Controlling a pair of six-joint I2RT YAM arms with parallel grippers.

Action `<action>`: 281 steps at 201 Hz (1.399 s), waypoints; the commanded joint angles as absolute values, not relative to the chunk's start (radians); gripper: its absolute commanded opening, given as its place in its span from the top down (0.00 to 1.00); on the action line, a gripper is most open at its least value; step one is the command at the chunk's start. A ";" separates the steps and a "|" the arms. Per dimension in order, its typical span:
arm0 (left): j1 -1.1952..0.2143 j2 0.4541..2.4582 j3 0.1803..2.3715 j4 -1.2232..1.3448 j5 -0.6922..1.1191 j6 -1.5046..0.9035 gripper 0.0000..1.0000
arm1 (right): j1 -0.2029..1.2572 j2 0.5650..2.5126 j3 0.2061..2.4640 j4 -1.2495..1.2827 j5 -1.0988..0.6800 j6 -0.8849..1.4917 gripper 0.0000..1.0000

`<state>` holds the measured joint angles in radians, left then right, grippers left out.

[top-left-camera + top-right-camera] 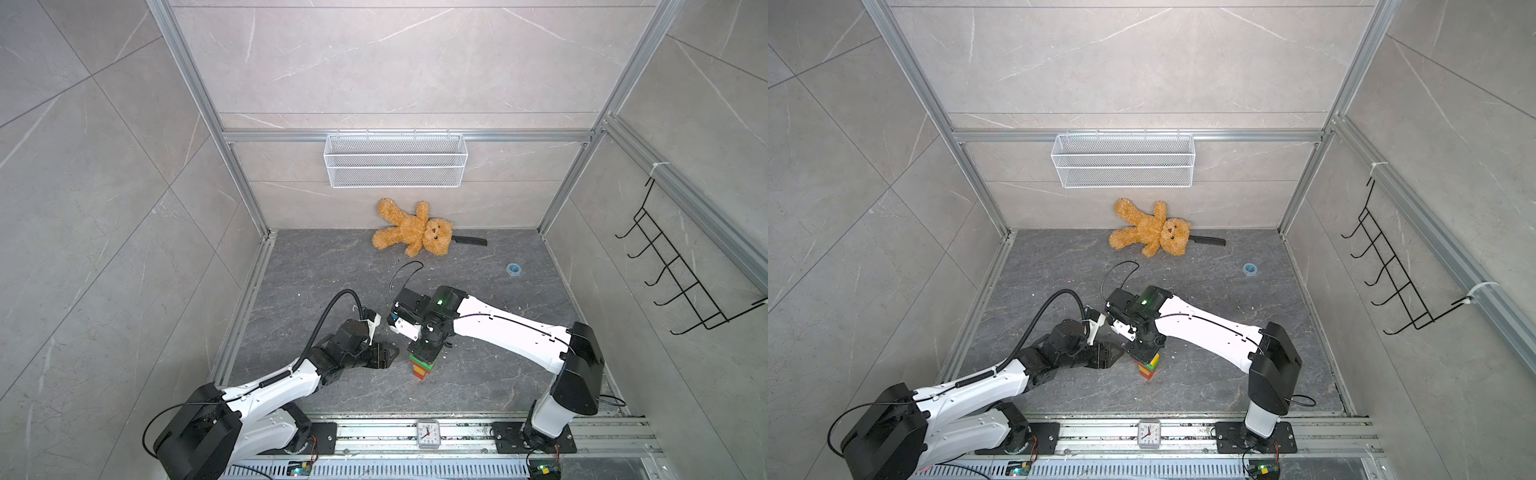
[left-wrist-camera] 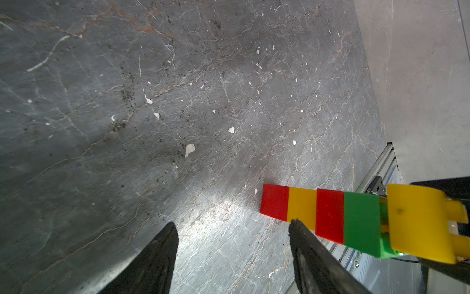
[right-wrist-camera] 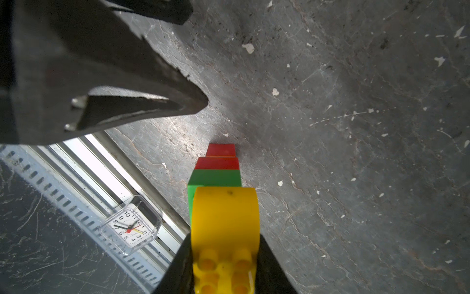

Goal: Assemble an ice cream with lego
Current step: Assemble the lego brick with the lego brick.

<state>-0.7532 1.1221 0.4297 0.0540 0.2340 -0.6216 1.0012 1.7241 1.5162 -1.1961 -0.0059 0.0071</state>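
Right wrist view: the right gripper [image 3: 225,239] grips the yellow top of the ice cream [image 3: 216,178], which stands on the floor [image 3: 356,127]. The left gripper [image 2: 232,224] hangs open beside it, empty.

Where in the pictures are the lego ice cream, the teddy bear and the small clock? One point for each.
lego ice cream [image 2: 329,213]: left wrist view, on the red brick beside the green.
teddy bear [image 1: 405,232]: in a top view, on its belly.
small clock [image 3: 130,227]: right wrist view, on its dial.
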 commanded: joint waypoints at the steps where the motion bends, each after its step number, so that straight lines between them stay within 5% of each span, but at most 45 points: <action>1: -0.758 1.117 0.429 0.081 0.229 -0.631 0.29 | 1.008 1.718 1.505 -1.213 0.022 0.030 0.85; 281: -0.758 1.117 0.430 0.081 0.238 -0.630 0.29 | 1.039 1.703 1.573 -1.276 0.045 0.115 0.79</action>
<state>-0.7532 1.1259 0.4297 0.0574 0.2371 -0.6292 1.0306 1.7214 1.5333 -1.2610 0.0311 0.1024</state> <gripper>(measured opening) 0.713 0.350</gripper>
